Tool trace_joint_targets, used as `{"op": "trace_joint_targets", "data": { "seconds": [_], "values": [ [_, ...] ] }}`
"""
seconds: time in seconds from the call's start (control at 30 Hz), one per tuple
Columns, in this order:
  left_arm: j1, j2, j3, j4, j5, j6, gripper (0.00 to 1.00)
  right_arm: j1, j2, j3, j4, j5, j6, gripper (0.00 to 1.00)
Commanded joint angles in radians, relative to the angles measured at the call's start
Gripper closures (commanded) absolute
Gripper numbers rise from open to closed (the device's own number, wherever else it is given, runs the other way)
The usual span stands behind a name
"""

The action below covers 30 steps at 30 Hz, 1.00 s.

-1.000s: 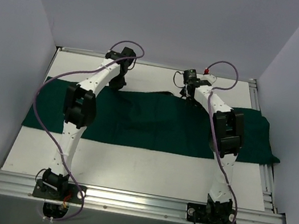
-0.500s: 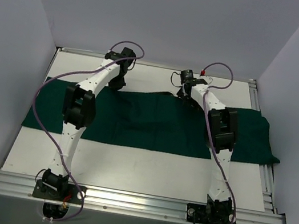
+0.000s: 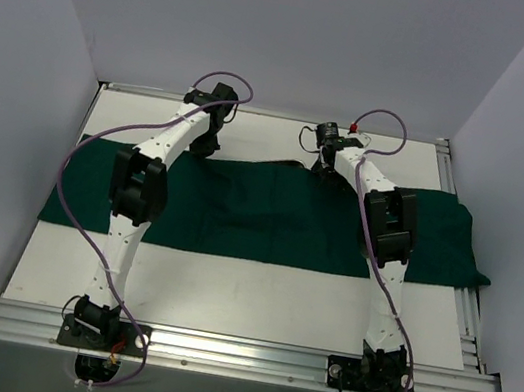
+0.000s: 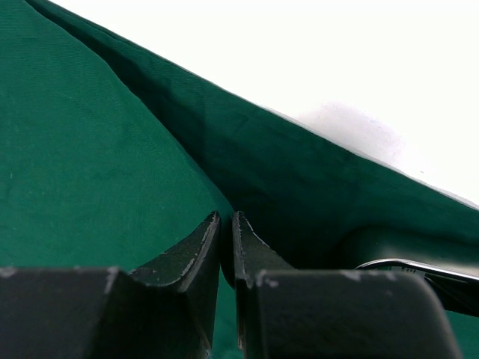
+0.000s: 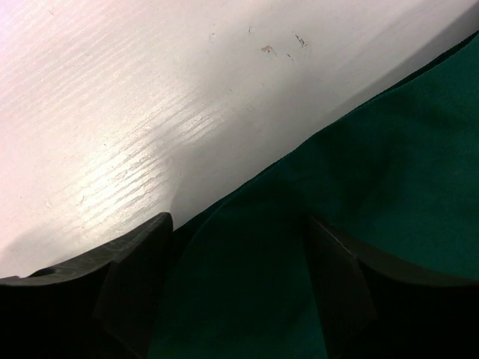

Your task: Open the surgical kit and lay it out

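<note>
The dark green drape [image 3: 269, 213] of the surgical kit lies spread in a wide band across the white table. Both arms reach to its far edge. My left gripper [image 3: 207, 144] [image 4: 227, 217] is shut on a raised fold of the drape [image 4: 90, 149]. A shiny steel tray rim [image 4: 419, 264] peeks out from under the cloth to its right. My right gripper [image 3: 320, 166] [image 5: 238, 224] is open, its fingers [image 5: 138, 254] straddling a fold at the drape's [image 5: 389, 149] far edge. Instruments, gauze and packet are hidden.
Bare white table [image 3: 226, 286] lies in front of the drape and behind it [image 5: 150, 90]. Aluminium rails [image 3: 234, 354] frame the table, and white walls close in on three sides. Purple cables [image 3: 78, 174] loop off both arms.
The right arm has shifted a little left and forward along the drape's far edge. The left arm has stayed put, still holding the fold.
</note>
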Motion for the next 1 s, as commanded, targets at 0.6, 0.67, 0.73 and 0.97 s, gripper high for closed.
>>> {"op": "trace_joint_targets", "data": {
  "seconds": [0.6, 0.67, 0.73, 0.97],
  "values": [
    [0.003, -0.078, 0.001, 0.022, -0.039, 0.018, 0.8, 0.006, -0.095, -0.015, -0.044, 0.002, -0.014, 0.59],
    [0.003, -0.078, 0.001, 0.024, -0.04, 0.018, 0.8, 0.006, -0.097, -0.015, -0.045, 0.0, -0.014, 0.6],
    [0.003, -0.078, 0.001, 0.022, -0.039, 0.018, 0.8, 0.008, -0.106, -0.018, -0.044, 0.002, -0.013, 0.63],
    [0.003, -0.075, 0.0, 0.024, -0.033, 0.017, 0.8, 0.008, -0.114, -0.028, -0.035, -0.012, -0.014, 0.66]
  ]
}}
